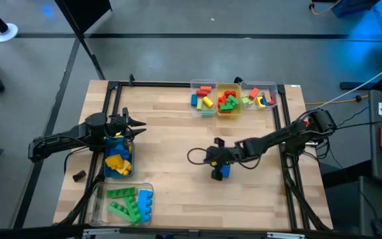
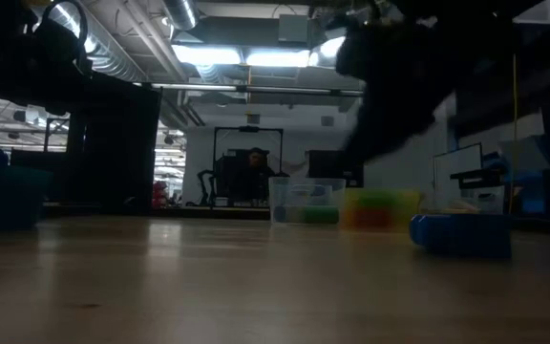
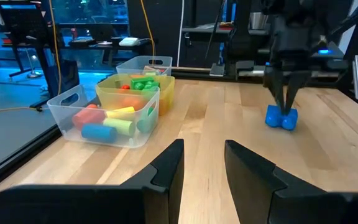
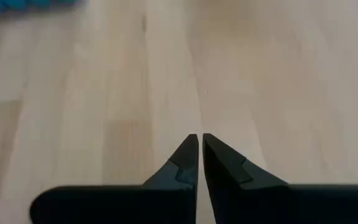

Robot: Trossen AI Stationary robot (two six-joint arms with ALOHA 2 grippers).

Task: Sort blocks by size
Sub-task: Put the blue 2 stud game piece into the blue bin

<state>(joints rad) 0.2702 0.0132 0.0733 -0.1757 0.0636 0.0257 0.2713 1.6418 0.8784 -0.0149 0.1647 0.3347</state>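
My right end effector (image 1: 215,159), fingers closed and empty, hovers over the small blue studded plastic block (image 1: 223,171) at the wooden surface's (image 1: 171,146) centre, toward four o'clock. Next, I judge: open, descend, grasp.

no text, label, brand, number or sign could be read in any view; the markings on a white sheet at the high view's right edge were illegible.

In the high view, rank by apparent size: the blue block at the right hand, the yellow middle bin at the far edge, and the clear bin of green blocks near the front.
1. Clear bin
2. Yellow bin
3. Blue block
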